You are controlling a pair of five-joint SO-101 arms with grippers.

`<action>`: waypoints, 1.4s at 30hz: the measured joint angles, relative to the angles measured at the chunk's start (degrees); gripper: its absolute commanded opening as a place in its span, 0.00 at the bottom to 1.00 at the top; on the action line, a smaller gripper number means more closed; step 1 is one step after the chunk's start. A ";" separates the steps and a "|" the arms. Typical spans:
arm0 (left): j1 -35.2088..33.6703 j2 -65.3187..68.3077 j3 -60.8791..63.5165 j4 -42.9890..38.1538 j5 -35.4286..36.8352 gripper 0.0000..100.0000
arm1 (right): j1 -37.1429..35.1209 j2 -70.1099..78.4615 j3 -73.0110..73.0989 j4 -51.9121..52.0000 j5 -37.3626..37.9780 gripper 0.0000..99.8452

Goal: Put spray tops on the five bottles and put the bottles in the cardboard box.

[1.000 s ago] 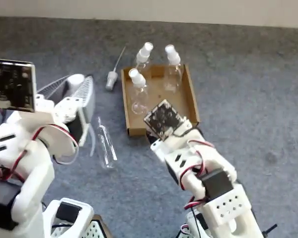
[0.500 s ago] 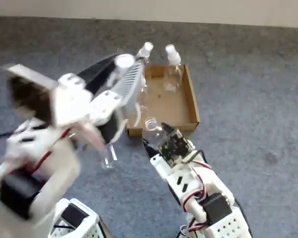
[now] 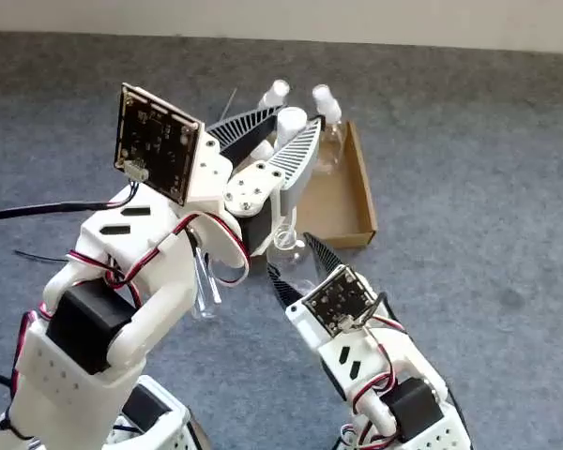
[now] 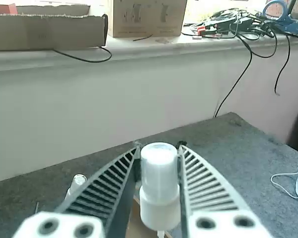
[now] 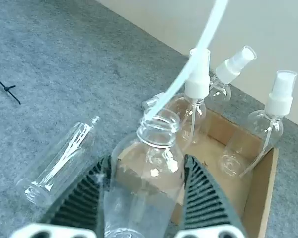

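Our left gripper (image 4: 159,148) is clamped on a spray top (image 4: 159,196), whose tube (image 5: 188,64) reaches the open neck of the bottle (image 5: 154,136) we grip upright in our right gripper (image 5: 148,164), just beside the cardboard box (image 3: 361,202).

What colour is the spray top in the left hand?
The spray top is white, clearest in the left wrist view.

Cardboard boxes (image 4: 44,30) and tangled cables (image 4: 238,22) are crowding a ledge (image 4: 139,49) behind the grey carpeted counter (image 3: 469,141), pointing to a workshop.
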 measured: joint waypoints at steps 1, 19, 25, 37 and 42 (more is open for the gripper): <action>0.00 0.00 0.00 -0.62 0.00 0.07 | 0.00 0.00 0.00 0.00 0.00 0.00; -0.18 0.09 5.54 -6.68 -4.31 0.07 | 0.00 0.00 0.00 0.00 0.00 0.00; -0.18 0.09 8.09 -8.44 -4.31 0.07 | 0.00 0.00 0.00 0.00 0.00 0.00; -0.18 0.09 12.75 -5.10 -4.31 0.07 | 0.00 0.00 0.00 0.00 -10.02 0.00; -1.14 0.09 16.00 -3.25 -4.31 0.07 | 0.00 0.00 0.00 0.00 -10.46 0.00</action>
